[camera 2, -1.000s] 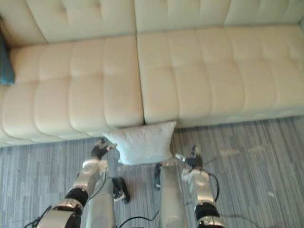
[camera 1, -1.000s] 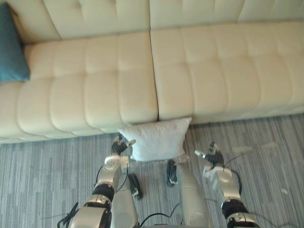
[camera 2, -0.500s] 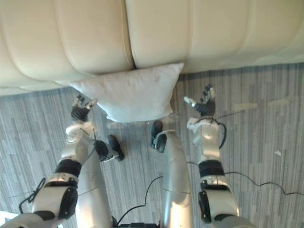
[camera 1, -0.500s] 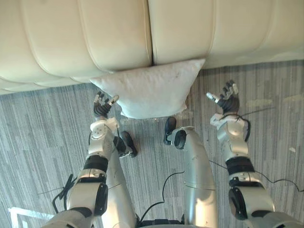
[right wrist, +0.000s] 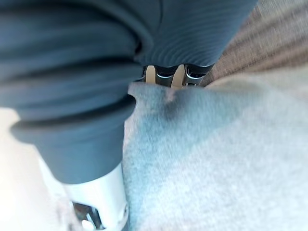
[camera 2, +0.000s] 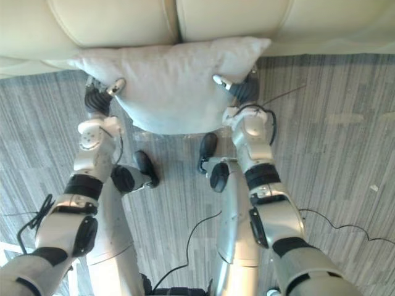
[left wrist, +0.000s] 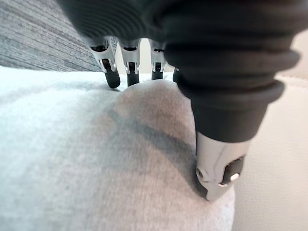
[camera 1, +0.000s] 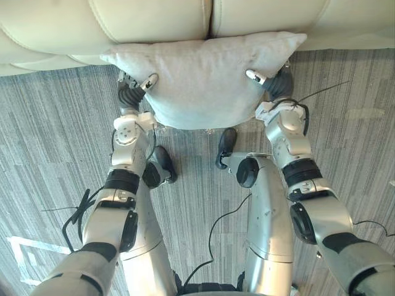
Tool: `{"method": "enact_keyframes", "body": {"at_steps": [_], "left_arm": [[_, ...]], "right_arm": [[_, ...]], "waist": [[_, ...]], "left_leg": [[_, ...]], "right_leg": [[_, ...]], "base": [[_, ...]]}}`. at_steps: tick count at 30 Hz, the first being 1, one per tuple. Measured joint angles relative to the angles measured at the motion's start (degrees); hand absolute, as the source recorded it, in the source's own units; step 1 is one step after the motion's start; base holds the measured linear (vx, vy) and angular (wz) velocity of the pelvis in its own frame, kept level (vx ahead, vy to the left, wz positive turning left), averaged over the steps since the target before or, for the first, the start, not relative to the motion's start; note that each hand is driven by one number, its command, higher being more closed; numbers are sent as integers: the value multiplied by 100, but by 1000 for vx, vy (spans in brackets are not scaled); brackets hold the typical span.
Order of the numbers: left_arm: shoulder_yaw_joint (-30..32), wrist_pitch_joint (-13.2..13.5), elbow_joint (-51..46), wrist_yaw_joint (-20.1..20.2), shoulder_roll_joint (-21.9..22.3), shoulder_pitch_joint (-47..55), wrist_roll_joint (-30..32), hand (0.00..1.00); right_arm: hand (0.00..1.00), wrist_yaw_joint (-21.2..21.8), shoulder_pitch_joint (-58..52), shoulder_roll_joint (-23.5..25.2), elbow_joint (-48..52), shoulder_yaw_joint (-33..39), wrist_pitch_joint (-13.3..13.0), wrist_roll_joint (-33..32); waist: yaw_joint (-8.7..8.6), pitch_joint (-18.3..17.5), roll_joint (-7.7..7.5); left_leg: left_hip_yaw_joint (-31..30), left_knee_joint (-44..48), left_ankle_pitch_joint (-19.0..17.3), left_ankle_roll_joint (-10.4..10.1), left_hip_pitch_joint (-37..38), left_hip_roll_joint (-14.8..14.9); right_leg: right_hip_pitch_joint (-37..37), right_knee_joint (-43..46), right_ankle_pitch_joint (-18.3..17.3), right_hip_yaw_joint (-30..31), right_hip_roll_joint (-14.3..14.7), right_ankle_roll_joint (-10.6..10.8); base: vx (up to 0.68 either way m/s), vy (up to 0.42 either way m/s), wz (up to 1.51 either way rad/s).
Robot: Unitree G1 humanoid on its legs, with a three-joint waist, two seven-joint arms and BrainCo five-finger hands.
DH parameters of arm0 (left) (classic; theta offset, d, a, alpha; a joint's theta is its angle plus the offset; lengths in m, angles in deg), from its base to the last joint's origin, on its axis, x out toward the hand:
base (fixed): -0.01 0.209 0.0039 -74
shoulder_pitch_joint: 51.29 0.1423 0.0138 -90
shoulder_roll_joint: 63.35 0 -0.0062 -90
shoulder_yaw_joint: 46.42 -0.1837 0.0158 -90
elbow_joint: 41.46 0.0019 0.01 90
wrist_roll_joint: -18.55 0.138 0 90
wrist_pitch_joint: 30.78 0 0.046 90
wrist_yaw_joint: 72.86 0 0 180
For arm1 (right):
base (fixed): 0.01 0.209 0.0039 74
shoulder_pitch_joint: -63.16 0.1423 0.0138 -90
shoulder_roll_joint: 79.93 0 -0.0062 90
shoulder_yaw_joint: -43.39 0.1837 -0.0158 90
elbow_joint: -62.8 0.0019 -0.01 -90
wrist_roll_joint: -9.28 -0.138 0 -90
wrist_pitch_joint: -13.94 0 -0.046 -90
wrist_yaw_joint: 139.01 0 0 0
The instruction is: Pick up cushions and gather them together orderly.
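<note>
A pale grey cushion (camera 1: 203, 74) lies on the carpet with its far edge against the foot of the cream sofa (camera 1: 154, 21). My left hand (camera 1: 133, 95) is open around the cushion's left corner, thumb on top and fingers behind the edge. In the left wrist view the thumb (left wrist: 219, 163) digs into the fabric (left wrist: 72, 159), which bulges between it and the fingers (left wrist: 113, 77). My right hand (camera 1: 278, 83) is open around the right side the same way. Its thumb (right wrist: 96, 202) lies over the cloth (right wrist: 216, 159).
Striped grey carpet (camera 1: 55, 123) stretches to both sides of the cushion. The sofa's front edge runs across the far side, with a seam between two seat sections (camera 1: 208, 12) just above the cushion.
The camera has tipped down and closer to the floor. Both hands moved forward from beside the cushion onto its two sides.
</note>
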Motion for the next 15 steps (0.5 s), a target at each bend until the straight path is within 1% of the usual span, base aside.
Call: {"method": "enact_keyframes", "body": {"at_steps": [1,3,4,5,9,12,14,15], "left_arm": [[-106,0,-1,-126,42,-85,-2,100],[-228,0,-24,-266,116,-130,-3,100],[-274,0,-63,-376,183,-159,-12,100],[-317,-3,-176,-505,226,-160,-41,100],[-439,-9,-367,-798,257,-158,-391,100],[-476,-11,-381,-840,266,-116,-469,100],[-596,-12,-516,-857,273,36,-510,100],[-655,-9,-778,-880,289,250,-516,100]], "right_arm": [[100,-21,31,0,-23,-22,-23,-103],[100,-73,57,2,-90,-44,-43,-124],[100,-136,108,0,-161,-44,-51,-140],[100,-200,139,0,-161,-48,-43,-238],[100,-265,144,-2,-160,-97,0,-360],[100,-330,137,0,-159,-187,34,-360],[100,-370,-36,-2,41,-207,55,-358],[100,-402,-300,2,378,-206,49,-351]], "waist": [[-6,0,0],[-21,-2,0],[-73,-2,0],[-77,-2,0],[-121,-2,0],[-149,-2,0],[-154,-3,-1],[-155,-6,-5]], "left_leg": [[5,-2,31,-2,-31,-51],[10,-27,50,10,-33,-116],[20,-70,78,32,-32,-184],[21,-89,104,24,-38,-199],[37,-196,198,33,43,-291],[49,-378,283,42,252,-350],[81,-544,332,5,526,-360],[123,-701,350,10,727,-366]], "right_leg": [[-25,7,32,4,-32,-50],[-27,11,33,21,-82,-52],[-26,-1,41,44,-123,-45],[-19,-35,74,50,-124,-49],[62,-135,162,103,-129,-58],[279,-316,238,104,-123,-35],[542,-488,286,105,-109,-15],[732,-636,286,107,-94,59]], "base": [[3,24,16],[-3,19,19],[-18,11,15],[-22,10,12],[-26,0,5],[-58,-6,1],[-66,-14,-5],[-73,-26,-8]]}}
